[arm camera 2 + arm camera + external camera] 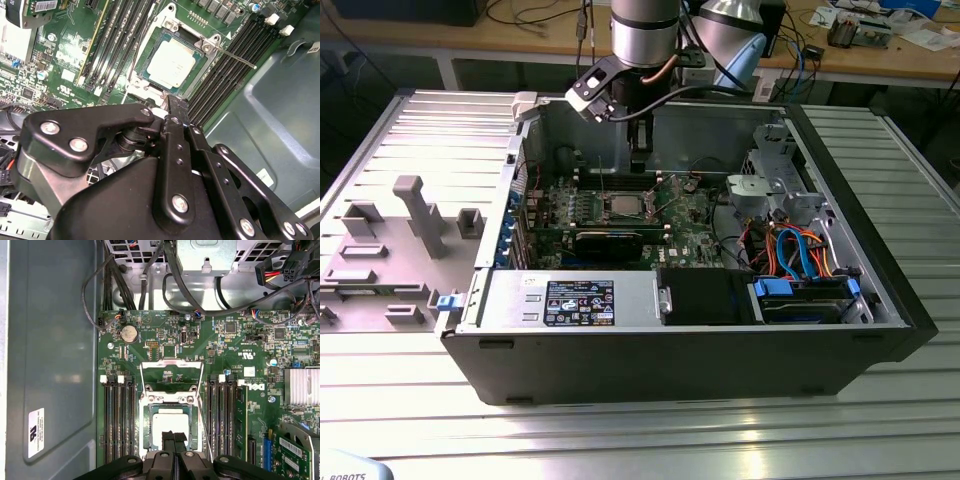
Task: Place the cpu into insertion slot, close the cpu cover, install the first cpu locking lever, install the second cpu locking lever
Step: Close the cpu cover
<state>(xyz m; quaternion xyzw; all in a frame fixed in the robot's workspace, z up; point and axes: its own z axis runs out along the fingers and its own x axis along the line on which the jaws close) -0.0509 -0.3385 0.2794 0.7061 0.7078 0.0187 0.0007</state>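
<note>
**Hazard.** The cpu [167,421] lies seated in the insertion slot near the middle of the motherboard [225,347], between the two memory-slot banks. The cpu cover [172,362] stands swung open toward the cabled edge of the board. The gripper [175,434] hangs over the chip's side nearer the cover; contact cannot be told. A downward slip would likely press or skew the chip on the socket contacts. A sideways drift could snag the thin locking lever [240,57] raised beside the socket.

**Pose.** The arm reaches down into the open computer case [670,350], wrist roughly vertical. The jaws are pressed together with nothing between them.
</note>
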